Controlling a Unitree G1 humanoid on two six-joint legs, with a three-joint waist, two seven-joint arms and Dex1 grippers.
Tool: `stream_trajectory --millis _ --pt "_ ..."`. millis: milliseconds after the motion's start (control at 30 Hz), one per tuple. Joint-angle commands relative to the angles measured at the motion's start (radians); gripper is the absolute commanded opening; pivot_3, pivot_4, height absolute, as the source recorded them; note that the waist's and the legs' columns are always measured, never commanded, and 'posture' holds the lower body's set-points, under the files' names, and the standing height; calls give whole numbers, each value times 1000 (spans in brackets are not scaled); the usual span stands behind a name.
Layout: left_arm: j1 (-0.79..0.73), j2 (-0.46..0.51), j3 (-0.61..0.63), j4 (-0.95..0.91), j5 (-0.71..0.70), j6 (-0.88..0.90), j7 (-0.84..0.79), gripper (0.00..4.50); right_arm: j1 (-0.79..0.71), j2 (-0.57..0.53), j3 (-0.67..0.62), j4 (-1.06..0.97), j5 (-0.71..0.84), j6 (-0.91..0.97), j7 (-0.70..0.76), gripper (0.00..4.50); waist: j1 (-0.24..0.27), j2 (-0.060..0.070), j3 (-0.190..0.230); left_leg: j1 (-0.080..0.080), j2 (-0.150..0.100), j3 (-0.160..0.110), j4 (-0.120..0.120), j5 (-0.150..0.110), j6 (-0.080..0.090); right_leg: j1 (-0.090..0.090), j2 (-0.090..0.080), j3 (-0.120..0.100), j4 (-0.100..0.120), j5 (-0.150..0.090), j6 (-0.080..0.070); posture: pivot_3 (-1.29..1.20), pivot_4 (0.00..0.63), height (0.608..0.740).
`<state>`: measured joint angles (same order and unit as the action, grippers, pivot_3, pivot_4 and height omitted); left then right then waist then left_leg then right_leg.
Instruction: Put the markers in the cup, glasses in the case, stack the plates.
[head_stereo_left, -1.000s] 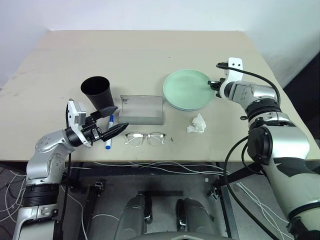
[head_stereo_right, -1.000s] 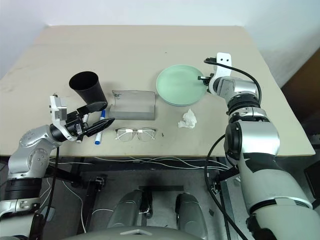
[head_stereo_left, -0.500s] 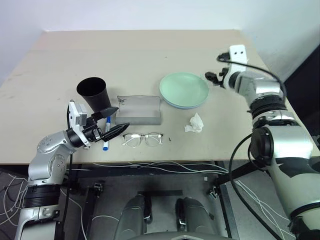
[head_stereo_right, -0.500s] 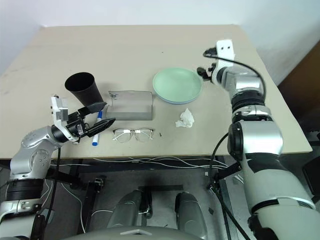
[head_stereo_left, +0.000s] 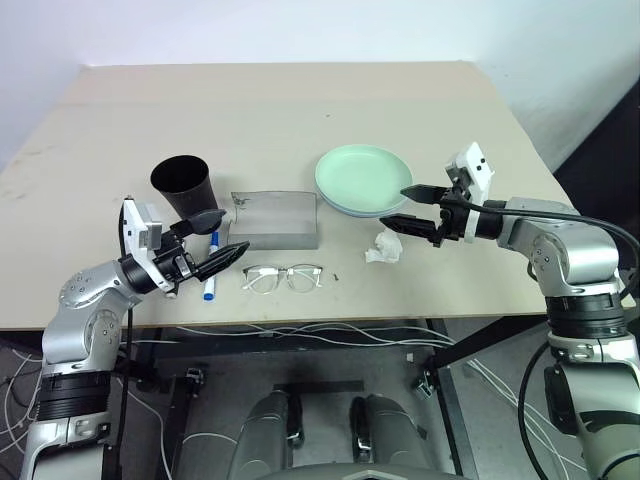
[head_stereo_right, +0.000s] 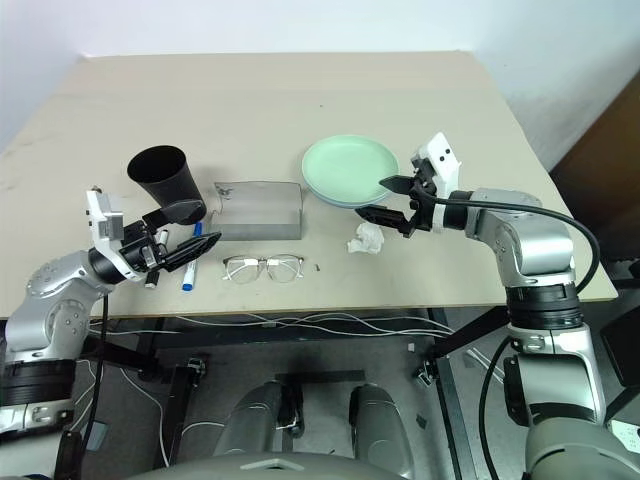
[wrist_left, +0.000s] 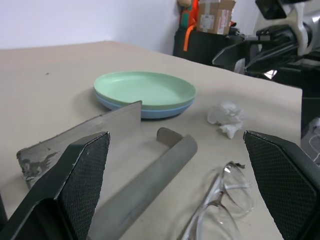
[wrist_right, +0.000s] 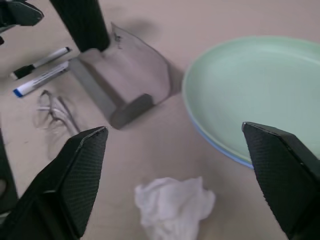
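Fingers of our left gripper (head_stereo_left: 216, 237) spread wide and empty near the tabletop's (head_stereo_left: 300, 110) front edge by the markers (head_stereo_left: 211, 270), right gripper (head_stereo_left: 405, 205) likewise wide above the tissue (head_stereo_left: 383, 250), mint plate stacked on blue plate (head_stereo_left: 362, 182), glasses (head_stereo_left: 284, 277) before the open case (head_stereo_left: 272, 220), cup (head_stereo_left: 183, 186) upright beside it

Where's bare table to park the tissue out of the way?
Free: the whole far table behind the cup, case and plates, and the near right corner beyond the right gripper. Crowded: the near strip with markers, glasses and tissue, flanked by the left gripper.
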<state>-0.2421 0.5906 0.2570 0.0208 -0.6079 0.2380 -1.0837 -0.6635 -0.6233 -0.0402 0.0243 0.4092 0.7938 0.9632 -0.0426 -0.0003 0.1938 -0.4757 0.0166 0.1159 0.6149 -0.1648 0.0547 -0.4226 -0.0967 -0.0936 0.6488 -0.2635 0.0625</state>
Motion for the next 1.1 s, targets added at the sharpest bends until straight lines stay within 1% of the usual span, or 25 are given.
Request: stream_trajectory --millis 33,100,233,400,533,633,733,833,967,1000,1033,1100 --pt "13 26 42 -47 -25 5 6 4500 7 0 27 -5 14 64 -19 4460 1 0 0 0 0 0 0 0 0 -1 0 0 0 1 -1 0 150 740" --pt "21 30 47 -53 -29 6 9 4500 10 1 49 8 20 89 -9 4460 2 0 0 -1 0 0 -1 0 0 -2 0 0 0 2 -2 0 150 740" --pt "29 32 51 -59 -32 5 18 4500 18 17 94 55 -33 28 -32 4460 3 0 0 -2 0 0 -1 0 0 -3 -1 0 -2 2 -3 0 150 740" --pt "37 31 60 -68 -30 4 27 4500 -2 1 203 127 -114 39 -32 4460 3 0 0 -3 0 1 -1 0 0 -3 -1 0 -3 2 -3 0 150 740" --pt "40 34 66 -70 -32 5 31 4500 -7 -5 226 141 -141 10 -22 4460 1 -1 0 -3 0 1 -1 0 0 -3 -1 1 -4 3 -3 0 150 740" --pt "43 34 70 -70 -30 4 33 4500 -16 3 209 156 -165 -55 -43 3842 2 -1 0 -3 0 1 -1 0 0 -3 -1 1 -3 3 -3 0 150 740" --pt "46 33 71 -71 -30 4 36 4500 -17 -6 190 160 -179 -115 -42 2801 4 0 0 -3 0 1 -2 0 0 -3 -1 1 -3 3 -3 0 150 740" --pt "46 32 72 -70 -31 3 39 4500 -26 -16 162 145 -162 -137 -24 1726 4 0 0 -3 0 2 -2 0 -1 -4 -1 1 -4 3 -3 0 150 740" --pt "52 33 81 -69 -34 1 43 4500 -60 -35 110 91 -105 -118 19 330 3 0 0 -3 0 2 -2 0 -1 -4 -1 1 -4 3 -3 0 150 740" --pt "54 34 83 -69 -34 1 42 4500 -96 -22 82 104 -81 -100 10 14 3 0 0 -3 0 2 -2 0 -1 -4 -1 1 -4 3 -3 0 150 740" --pt "56 34 85 -70 -35 1 42 4500 -122 -12 63 113 -64 -86 2 14 0 0 0 -3 0 2 -2 0 -1 -4 -1 1 -4 3 -3 0 150 740" --pt "64 33 86 -72 -31 -3 43 4500 -228 35 7 216 -46 -97 -61 14 -5 0 0 -3 0 2 -2 0 -1 -5 -1 1 -3 3 -3 0 150 740"
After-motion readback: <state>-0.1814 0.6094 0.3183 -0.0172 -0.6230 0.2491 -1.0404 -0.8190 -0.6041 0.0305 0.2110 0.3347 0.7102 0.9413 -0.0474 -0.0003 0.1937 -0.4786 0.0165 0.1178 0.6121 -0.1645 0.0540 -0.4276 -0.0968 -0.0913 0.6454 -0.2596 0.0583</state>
